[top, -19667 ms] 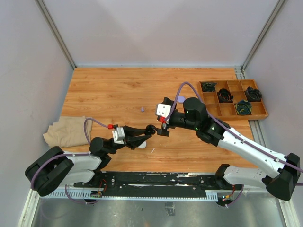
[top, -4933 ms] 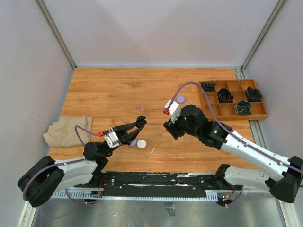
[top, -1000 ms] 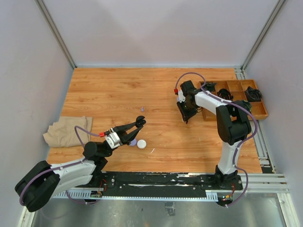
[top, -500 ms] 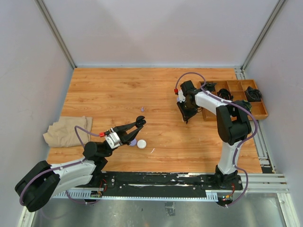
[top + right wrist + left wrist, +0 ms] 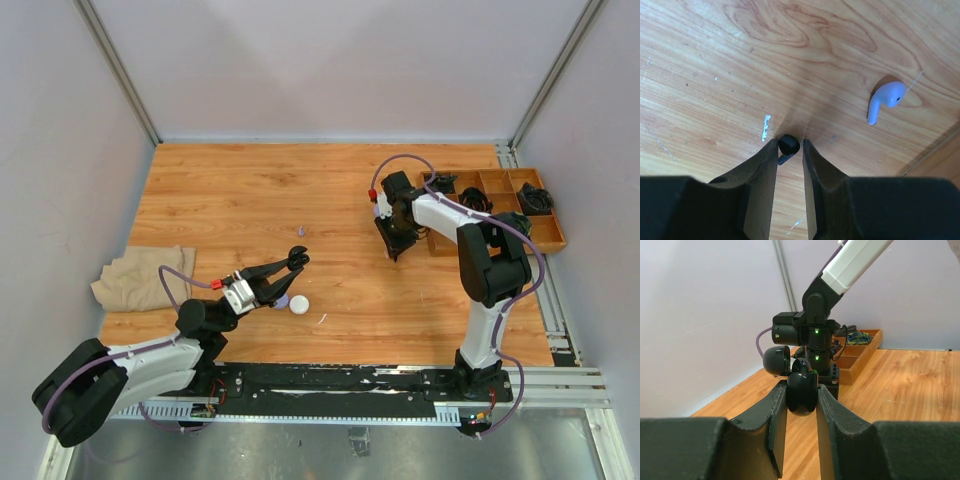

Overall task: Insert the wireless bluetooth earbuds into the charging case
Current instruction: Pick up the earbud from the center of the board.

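Left gripper: clenched on a black charging case. The two fingers press its left and right sides, and it is lifted above the table.
Black charging case: round, glossy, with its lid hinged open and tipped toward 10 o'clock of the body.
Right gripper: narrowed almost fully, tips down at the wood and closing on a black earbud between its fingertips.
Black earbud: lies on the table surface between the right fingers, its rounded head toward 12 o'clock and a short stem toward 7 o'clock.
Lavender earbud: on bare wood at 2 o'clock from the black earbud, apart from the fingers, with its stem pointing toward 7 o'clock.
Small lavender piece: alone on the table at 12 o'clock from the left gripper; too small to tell its shape.
White case: a round puck on the table at 6 o'clock from the left gripper's tips.
Wooden tray: at the table's 3 o'clock edge, with coiled dark cables in its compartments.
Cloth: tan and crumpled, at the table's 9 o'clock edge.
Lights: small green indicators glow on the right arm's joints, as seen from the left wrist.
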Robot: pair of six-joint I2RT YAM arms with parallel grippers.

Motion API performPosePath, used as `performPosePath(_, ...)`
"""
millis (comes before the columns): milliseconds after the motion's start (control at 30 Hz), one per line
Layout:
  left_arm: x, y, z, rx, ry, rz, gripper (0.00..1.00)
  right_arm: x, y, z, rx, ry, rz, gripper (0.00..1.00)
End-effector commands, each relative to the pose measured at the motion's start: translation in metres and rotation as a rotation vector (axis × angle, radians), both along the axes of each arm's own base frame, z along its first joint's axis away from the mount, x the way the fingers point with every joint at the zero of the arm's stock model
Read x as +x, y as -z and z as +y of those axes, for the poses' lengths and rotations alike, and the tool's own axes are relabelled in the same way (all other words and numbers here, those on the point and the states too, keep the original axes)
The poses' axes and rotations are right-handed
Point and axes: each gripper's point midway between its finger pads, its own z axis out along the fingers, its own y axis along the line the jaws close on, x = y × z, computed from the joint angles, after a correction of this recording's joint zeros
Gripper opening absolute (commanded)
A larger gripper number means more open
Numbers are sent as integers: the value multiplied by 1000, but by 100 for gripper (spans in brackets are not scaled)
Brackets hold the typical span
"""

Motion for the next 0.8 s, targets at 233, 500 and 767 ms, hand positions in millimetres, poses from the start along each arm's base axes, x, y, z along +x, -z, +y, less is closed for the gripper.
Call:
performPosePath(233,-7,21,6,21,1,24,0,-12,8,-14,-42,13,45,22)
performPosePath(500,-9,17,8,-1,5,18,0,-8,-6,-2,-3,-13,-26,14)
performPosePath(767,-8,5,7,-23,6,-2,0,-1,-58,21,72,-75,-204,10)
